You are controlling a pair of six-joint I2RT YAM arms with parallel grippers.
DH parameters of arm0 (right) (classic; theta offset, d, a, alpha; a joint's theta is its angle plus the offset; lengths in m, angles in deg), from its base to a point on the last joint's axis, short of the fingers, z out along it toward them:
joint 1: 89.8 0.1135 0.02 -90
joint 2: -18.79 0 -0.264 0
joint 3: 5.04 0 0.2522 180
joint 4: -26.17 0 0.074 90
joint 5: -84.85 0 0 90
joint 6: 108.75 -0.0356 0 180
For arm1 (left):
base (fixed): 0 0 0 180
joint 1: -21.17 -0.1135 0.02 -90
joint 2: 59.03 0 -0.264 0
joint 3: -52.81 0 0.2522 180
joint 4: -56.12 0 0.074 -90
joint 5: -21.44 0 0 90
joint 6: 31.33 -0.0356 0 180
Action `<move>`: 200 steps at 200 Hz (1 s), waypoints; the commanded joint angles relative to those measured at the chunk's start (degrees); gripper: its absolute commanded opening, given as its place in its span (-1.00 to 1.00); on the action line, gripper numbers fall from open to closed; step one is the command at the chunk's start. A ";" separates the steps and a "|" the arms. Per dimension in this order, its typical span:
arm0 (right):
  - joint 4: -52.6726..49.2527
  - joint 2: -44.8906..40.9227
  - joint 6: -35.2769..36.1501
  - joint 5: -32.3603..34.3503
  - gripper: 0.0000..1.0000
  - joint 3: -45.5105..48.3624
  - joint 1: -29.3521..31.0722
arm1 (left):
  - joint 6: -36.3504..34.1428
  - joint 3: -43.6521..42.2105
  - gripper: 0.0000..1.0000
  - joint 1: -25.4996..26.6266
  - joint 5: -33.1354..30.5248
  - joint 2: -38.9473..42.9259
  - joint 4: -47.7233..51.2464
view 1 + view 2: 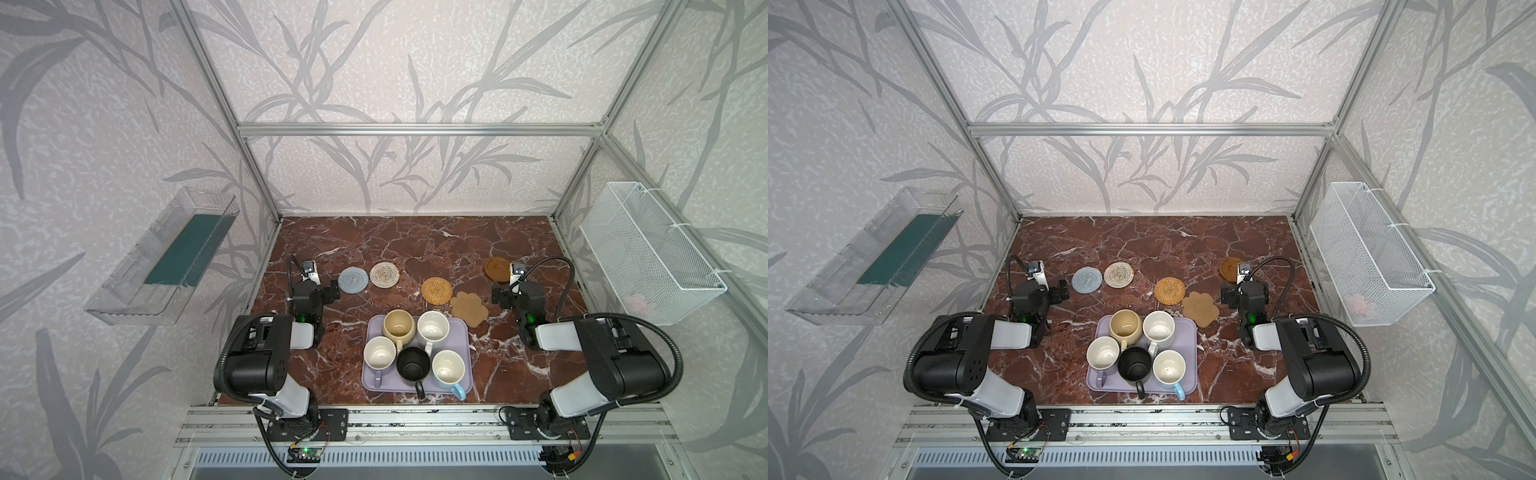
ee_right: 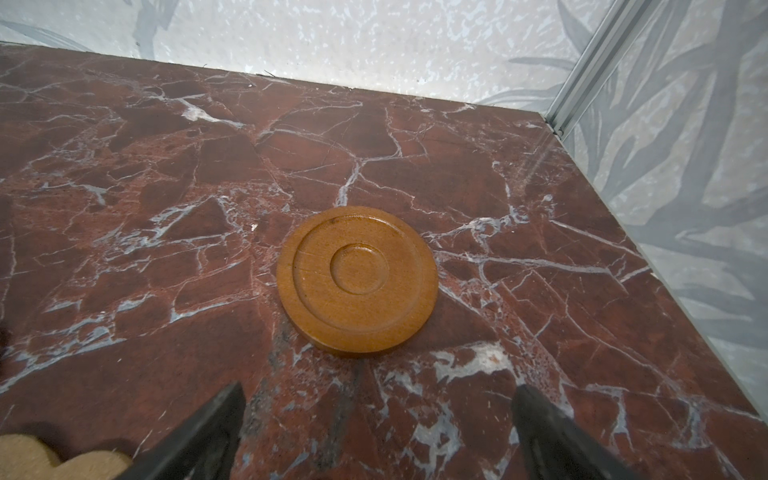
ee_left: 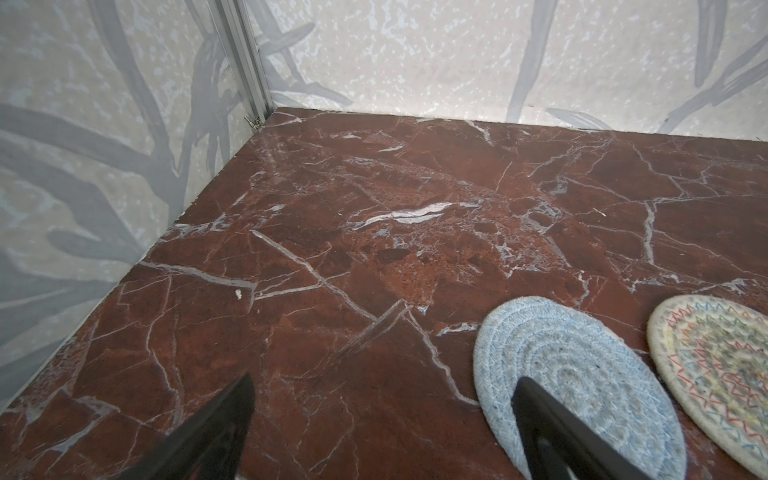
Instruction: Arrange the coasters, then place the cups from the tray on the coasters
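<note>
Right wrist view: our right gripper (image 2: 378, 390) gapes wide, empty; we judge the brown coaster (image 2: 357, 280) stiff and slippery, best pinched at its rim.

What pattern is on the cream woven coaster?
Multicoloured zigzags on the cream coaster; left wrist view.

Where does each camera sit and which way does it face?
Both top views: high at the front, looking down on the table, tray and both arms.
Left wrist: on that arm, faces the back-left corner, grey-blue coaster; open left gripper shows.
Right wrist: on that arm, faces the brown coaster; open right gripper shows.
Shared: both coasters show from above too.
</note>
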 commanded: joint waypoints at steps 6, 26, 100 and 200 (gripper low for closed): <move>2.16 -0.26 0.42 0.78 0.98 -1.07 0.16 | 0.04 0.28 0.98 -0.19 0.21 0.26 -1.15; 2.16 -0.26 0.42 0.78 0.98 -1.06 0.17 | 0.04 0.28 0.98 -0.22 0.18 0.26 -1.16; -4.12 -6.89 0.67 0.05 0.98 -1.46 0.16 | -0.32 -1.55 0.98 -0.18 1.32 4.94 -0.93; -41.32 -22.38 -12.10 -8.17 0.98 -13.11 0.16 | 10.22 11.49 0.98 0.68 4.54 26.95 35.32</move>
